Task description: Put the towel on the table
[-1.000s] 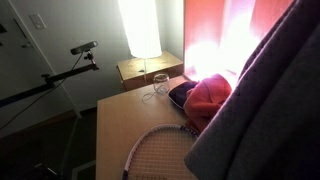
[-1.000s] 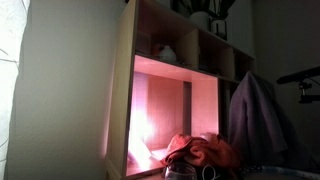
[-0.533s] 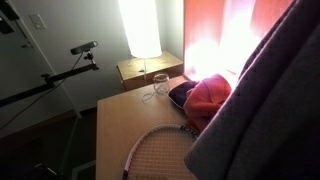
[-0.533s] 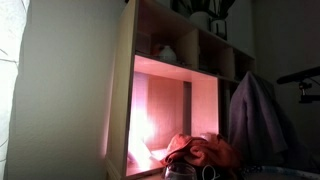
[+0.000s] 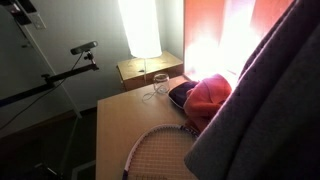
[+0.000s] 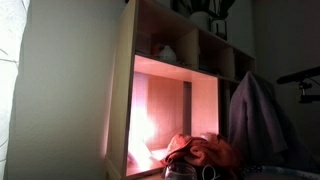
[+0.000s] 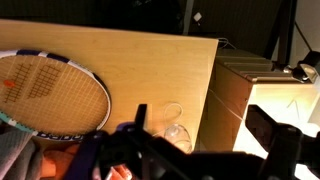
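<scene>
The gripper [image 7: 203, 125], wide open and empty, should pinch a thick fold of the towel [image 5: 270, 100] hanging at 3 o'clock from the racket [image 5: 160, 150].

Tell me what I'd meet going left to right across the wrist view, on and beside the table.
racket → wine glass → wooden nightstand

No text, label, brand or number can be read in any view; a faint reddish mark on the racket's strings [image 7: 40, 92] in the wrist view is too blurred to make out
</scene>
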